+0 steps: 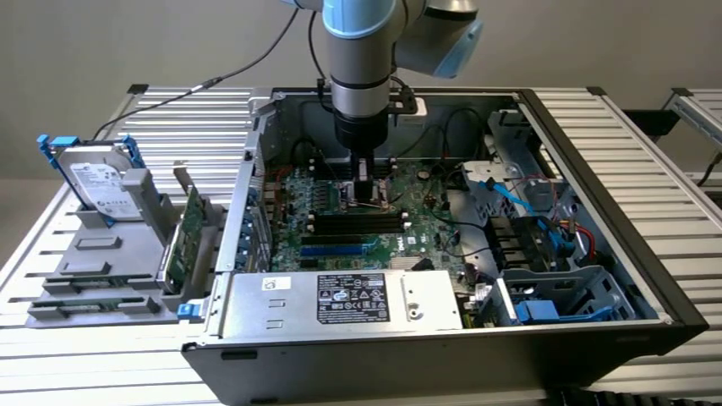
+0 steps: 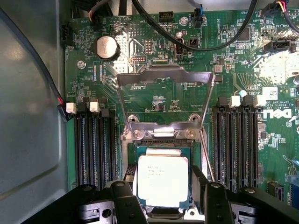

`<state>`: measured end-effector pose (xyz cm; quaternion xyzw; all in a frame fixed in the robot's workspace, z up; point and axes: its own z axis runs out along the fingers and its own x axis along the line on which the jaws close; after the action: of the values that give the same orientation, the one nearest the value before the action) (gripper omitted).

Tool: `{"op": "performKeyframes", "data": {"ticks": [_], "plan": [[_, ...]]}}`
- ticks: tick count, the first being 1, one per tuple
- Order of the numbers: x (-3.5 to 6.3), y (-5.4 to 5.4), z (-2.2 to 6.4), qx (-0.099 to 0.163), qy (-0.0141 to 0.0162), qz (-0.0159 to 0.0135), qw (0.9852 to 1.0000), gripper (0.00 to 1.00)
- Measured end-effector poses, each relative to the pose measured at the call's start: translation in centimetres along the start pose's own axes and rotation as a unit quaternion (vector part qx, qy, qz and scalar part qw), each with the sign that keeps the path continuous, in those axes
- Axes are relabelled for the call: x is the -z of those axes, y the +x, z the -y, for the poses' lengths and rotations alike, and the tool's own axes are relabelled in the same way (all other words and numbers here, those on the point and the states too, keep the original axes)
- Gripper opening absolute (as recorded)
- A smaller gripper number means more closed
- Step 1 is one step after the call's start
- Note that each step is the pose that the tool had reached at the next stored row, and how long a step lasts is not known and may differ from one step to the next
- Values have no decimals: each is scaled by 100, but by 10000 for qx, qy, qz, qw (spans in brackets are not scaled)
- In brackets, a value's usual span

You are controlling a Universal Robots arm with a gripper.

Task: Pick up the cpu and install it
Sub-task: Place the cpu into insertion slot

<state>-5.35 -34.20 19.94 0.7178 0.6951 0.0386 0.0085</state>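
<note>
The cpu (image 2: 162,179), a flat square chip with a silver-grey top, sits between my gripper's (image 2: 163,189) two black fingers (image 2: 127,198), directly over the open motherboard socket (image 2: 161,140). The fingers press against its two opposite edges. I cannot tell whether the chip rests in the socket or hangs just above it. The socket's metal load plate (image 2: 163,77) is flipped back and open. In the exterior view the arm reaches straight down into the open computer case (image 1: 587,169), with the gripper (image 1: 367,196) low over the green motherboard (image 1: 338,228).
Memory slots (image 2: 96,144) flank the socket on both sides, and black cables (image 2: 187,39) cross the board beyond the load plate. A power supply (image 1: 338,300) fills the case front. A hard drive (image 1: 96,182) and a green card (image 1: 186,233) stand in a grey holder at the exterior view's left.
</note>
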Motion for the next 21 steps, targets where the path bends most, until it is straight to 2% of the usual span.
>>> {"op": "performKeyframes", "data": {"ticks": [6, 21], "plan": [[0, -1, 0, 27, -14, -2, 10000, 54], [-2, -13, 0, 64, -21, -5, 10000, 54]]}}
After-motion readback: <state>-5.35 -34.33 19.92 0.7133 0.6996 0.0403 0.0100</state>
